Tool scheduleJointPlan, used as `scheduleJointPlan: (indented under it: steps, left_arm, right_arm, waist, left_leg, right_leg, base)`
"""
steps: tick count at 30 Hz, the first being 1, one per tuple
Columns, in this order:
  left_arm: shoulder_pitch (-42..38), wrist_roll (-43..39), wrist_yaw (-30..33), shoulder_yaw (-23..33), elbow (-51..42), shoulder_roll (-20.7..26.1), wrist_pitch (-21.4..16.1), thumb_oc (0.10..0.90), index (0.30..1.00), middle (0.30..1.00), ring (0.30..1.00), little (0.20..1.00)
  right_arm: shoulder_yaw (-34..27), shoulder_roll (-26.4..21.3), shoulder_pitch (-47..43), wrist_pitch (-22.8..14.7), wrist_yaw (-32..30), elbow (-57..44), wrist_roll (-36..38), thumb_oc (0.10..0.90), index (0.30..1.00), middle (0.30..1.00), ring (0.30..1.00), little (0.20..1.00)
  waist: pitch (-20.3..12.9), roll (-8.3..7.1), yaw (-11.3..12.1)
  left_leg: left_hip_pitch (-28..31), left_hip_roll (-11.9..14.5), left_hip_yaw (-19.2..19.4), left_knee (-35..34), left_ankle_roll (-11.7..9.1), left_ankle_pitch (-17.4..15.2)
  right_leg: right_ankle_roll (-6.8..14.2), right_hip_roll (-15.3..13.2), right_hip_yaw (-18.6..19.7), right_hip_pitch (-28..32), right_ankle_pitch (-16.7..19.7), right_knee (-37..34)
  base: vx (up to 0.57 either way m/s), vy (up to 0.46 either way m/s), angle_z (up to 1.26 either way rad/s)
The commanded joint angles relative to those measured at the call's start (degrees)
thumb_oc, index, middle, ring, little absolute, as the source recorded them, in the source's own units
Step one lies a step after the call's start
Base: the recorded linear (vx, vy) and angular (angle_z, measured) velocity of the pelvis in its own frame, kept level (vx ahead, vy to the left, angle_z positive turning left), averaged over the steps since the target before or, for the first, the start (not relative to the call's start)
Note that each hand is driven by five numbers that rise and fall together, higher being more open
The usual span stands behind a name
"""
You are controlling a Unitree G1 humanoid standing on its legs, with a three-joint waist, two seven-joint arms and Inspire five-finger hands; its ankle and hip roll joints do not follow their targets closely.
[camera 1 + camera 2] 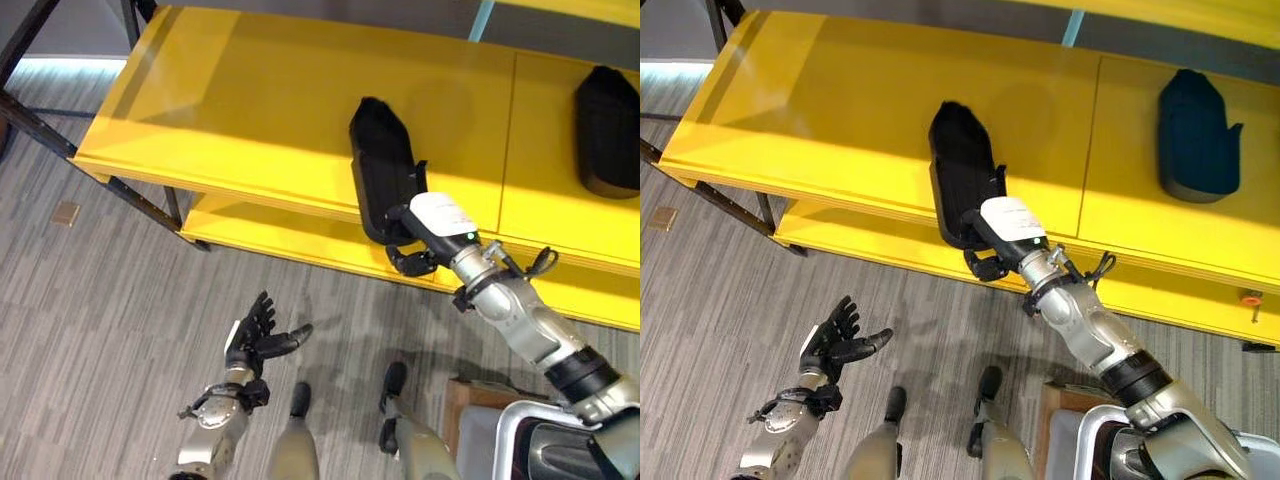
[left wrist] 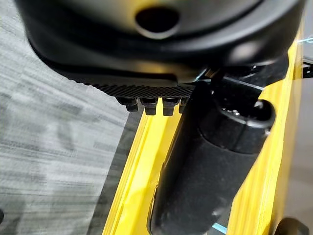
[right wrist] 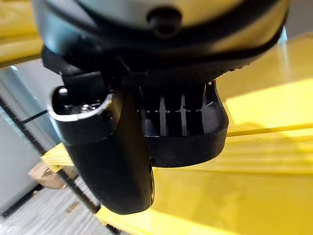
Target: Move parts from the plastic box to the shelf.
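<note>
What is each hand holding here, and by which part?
The right hand grips the black part by its near end, at the yellow shelf's front edge. The left hand is open, holding nothing.

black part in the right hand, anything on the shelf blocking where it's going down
Nothing visible does. The right hand grips the near end of the black part, which is still held up over the yellow shelf with bare surface around it. The other black part lies well apart, on the next panel.
</note>
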Motion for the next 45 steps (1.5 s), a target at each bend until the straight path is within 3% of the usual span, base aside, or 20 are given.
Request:
scheduleJointPlan:
  steps: [1, 5, 11, 18, 30, 45]
  left_arm:
    - [0.42, -2.08, -0.63, -0.23, -6.33, 4.39, -5.54, 0.9, 1.0, 1.0, 1.0, 1.0]
    - [0.1, -2.59, -0.48, -0.72, -6.37, 4.85, -5.64, 0.9, 1.0, 1.0, 1.0, 1.0]
    - [-0.34, -3.61, -1.1, -1.27, -7.29, 6.02, -5.92, 0.9, 1.0, 1.0, 1.0, 1.0]
    - [-0.45, -4.63, -1.21, -1.34, -7.53, 6.67, -6.15, 0.9, 1.0, 1.0, 1.0, 1.0]
    - [-0.26, -6.35, -1.86, -1.78, -8.0, 7.11, -6.66, 0.9, 1.0, 1.0, 1.0, 1.0]
    - [-1.44, -6.69, -3.03, -3.15, -8.77, 7.71, -6.83, 0.9, 1.0, 1.0, 1.0, 1.0]
  right_arm:
    - [-0.52, -1.3, -11.96, -0.74, -8.08, -1.42, 2.4, 0.4, 0.3, 0.3, 0.3, 0.3]
    - [0.21, -2.83, -17.23, -0.02, -8.84, 1.7, 5.16, 0.4, 0.3, 0.3, 0.3, 0.3]
    - [7.07, -7.47, -29.63, 1.02, -7.83, 10.41, 9.1, 0.4, 0.3, 0.3, 0.3, 0.3]
    - [12.37, -9.53, -37.17, 0.77, -6.56, 15.75, 13.91, 0.4, 0.3, 0.3, 0.3, 0.3]
    - [19.43, -6.51, -43.0, 0.53, -3.81, 30.1, 17.05, 0.4, 0.3, 0.3, 0.3, 0.3]
    - [21.65, -0.95, -46.03, 0.52, -2.52, 43.55, 16.54, 0.4, 0.3, 0.3, 0.3, 0.3]
  waist:
    - [-4.23, -2.66, 0.25]
    - [-3.66, -2.63, 0.37]
    - [-2.46, -2.79, 0.88]
    - [-2.0, -3.47, 0.93]
    - [-1.91, -3.61, 1.39]
    - [-1.61, -2.59, 2.81]
  left_leg:
    - [-1.16, 1.68, 0.22, -2.35, 0.87, 5.07]
    - [-1.86, 1.26, 0.62, -2.35, 0.99, 5.01]
    - [-2.61, 0.75, 0.47, -2.35, 1.26, 5.08]
    - [-2.48, 0.78, 0.75, -2.35, 1.37, 5.04]
    - [-2.3, 1.24, 0.71, -2.35, 1.2, 5.1]
    - [-3.13, 1.25, -0.4, -2.35, 0.93, 5.77]
  right_leg:
    - [7.19, -7.3, 4.78, 3.38, -6.86, 5.62]
    - [7.31, -7.66, 5.28, 2.62, -6.42, 5.29]
    - [7.29, -8.02, 5.76, 1.59, -6.1, 5.51]
    - [7.05, -7.72, 6.39, 0.92, -6.19, 6.18]
    - [6.92, -7.38, 6.48, 0.65, -6.2, 6.51]
    - [7.02, -7.11, 5.5, 0.69, -5.89, 6.21]
  base:
    - [0.0, 0.0, 0.0]
    - [0.0, 0.036, -0.02]
    - [0.0, 0.01, -0.02]
    - [0.0, 0.001, -0.01]
    - [0.0, -0.001, -0.02]
    - [0.0, 0.0, 0.0]
